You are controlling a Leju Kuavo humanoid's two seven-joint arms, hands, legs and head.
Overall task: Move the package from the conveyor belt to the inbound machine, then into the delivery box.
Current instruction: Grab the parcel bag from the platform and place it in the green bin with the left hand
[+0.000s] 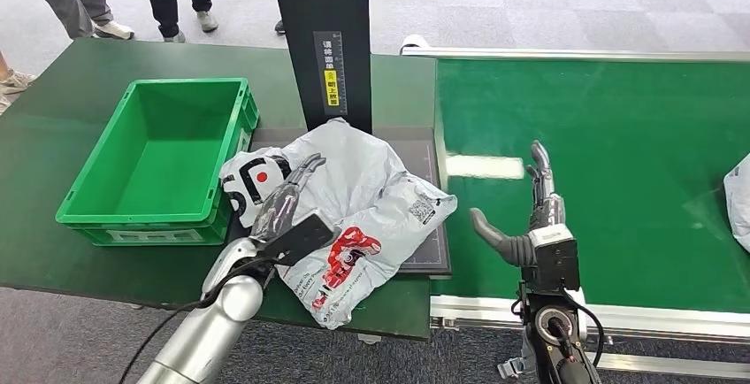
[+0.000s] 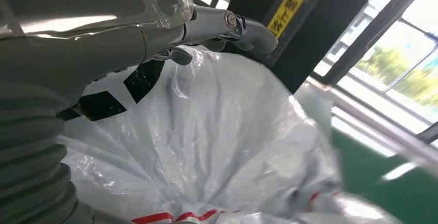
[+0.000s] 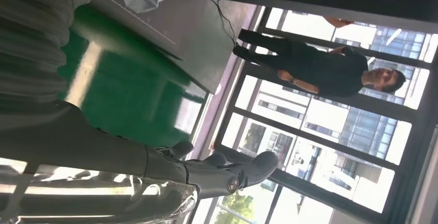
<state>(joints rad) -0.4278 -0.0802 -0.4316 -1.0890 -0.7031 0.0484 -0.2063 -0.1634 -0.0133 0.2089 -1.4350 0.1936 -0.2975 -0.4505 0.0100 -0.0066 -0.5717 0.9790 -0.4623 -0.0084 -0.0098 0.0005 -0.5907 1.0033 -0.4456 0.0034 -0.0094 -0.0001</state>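
Since the left hand point(image 1: 287, 198) only moves edge-on at the grey poly mailer point(image 1: 371, 198), nothing gripped, it could slip pushing twd the green crate point(image 1: 93, 216). Mailer sits on the inbound machine's scan pad point(image 1: 424, 149); right hand point(image 1: 531, 216) hangs open over the conveyor belt point(image 1: 619, 136).

The head view looks forward and down from high on the body over the dark tabletop point(image 1: 71, 251) and the green conveyor belt point(image 1: 619, 180). The left wrist view sits close behind the left hand point(image 2: 155, 22), almost against the grey package point(image 2: 217, 146), which the head view shares. The turned right wrist view looks along the right hand point(image 3: 170, 172) across the belt towards windows
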